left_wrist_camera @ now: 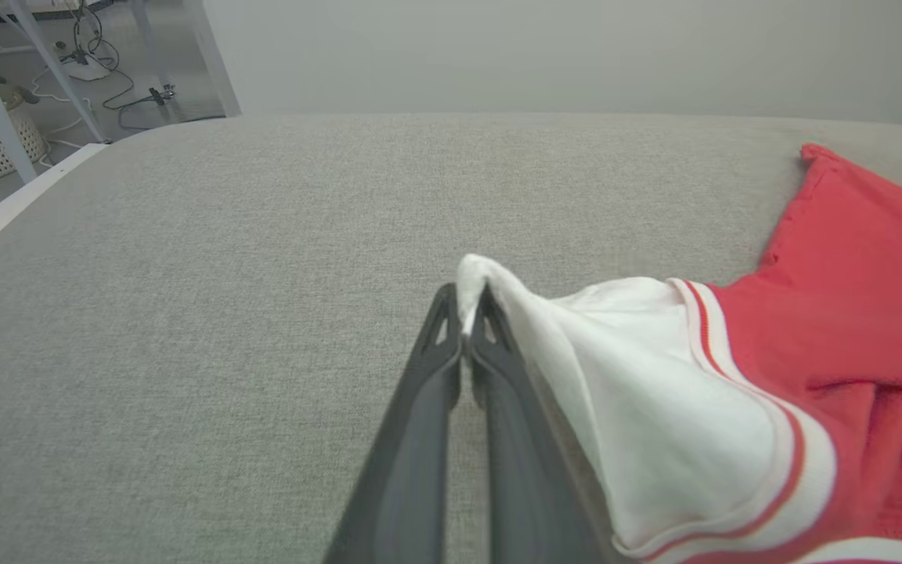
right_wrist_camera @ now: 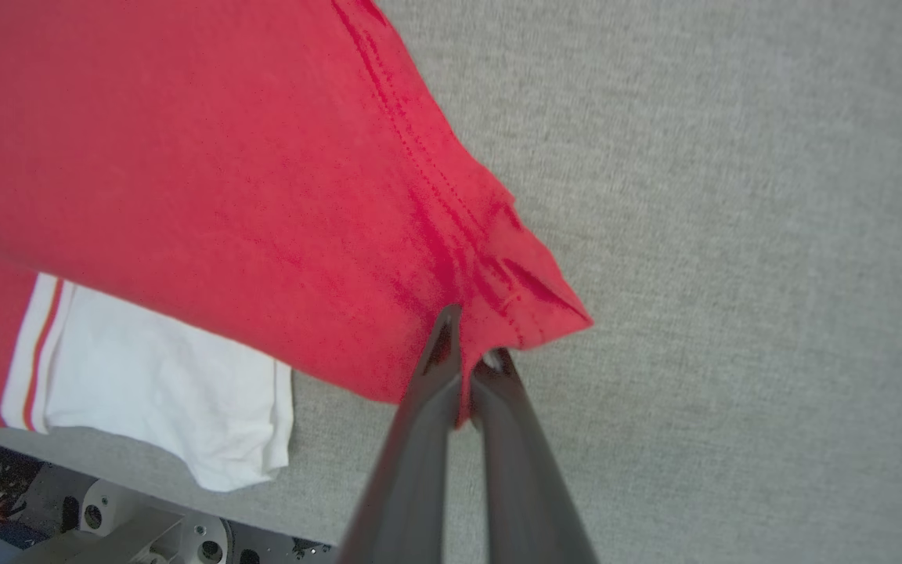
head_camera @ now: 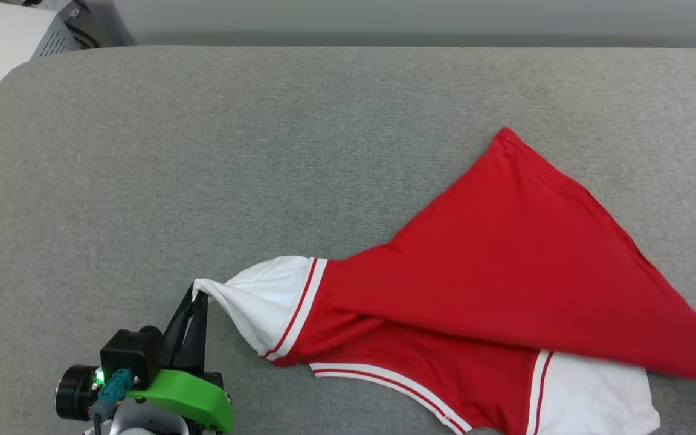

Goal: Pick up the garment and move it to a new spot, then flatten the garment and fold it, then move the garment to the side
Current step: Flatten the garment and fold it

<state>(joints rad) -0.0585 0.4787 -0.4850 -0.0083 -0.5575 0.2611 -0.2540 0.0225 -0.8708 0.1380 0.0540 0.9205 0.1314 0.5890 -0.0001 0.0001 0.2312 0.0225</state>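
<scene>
The garment (head_camera: pixel 505 254) lies toward the right, near side of the grey bench (head_camera: pixel 263 151), stretched between two holds. The left pincer (head_camera: pixel 200 294) is clamped tight on the very tip of a white sleeve (left_wrist_camera: pixel 654 407), low over the bench. The right pincer (right_wrist_camera: pixel 470 345) is closed on a red hem corner (right_wrist_camera: pixel 529 298), raised so the red panel drapes over the other sleeve.

Both holds are thin edge pinches. A harder pull apart could slip the sleeve tip free. Laid down like this, the doubled red cloth would likely trap a crease, and the near sleeve sits close to the bench edge, where a drag could tip it over.
</scene>
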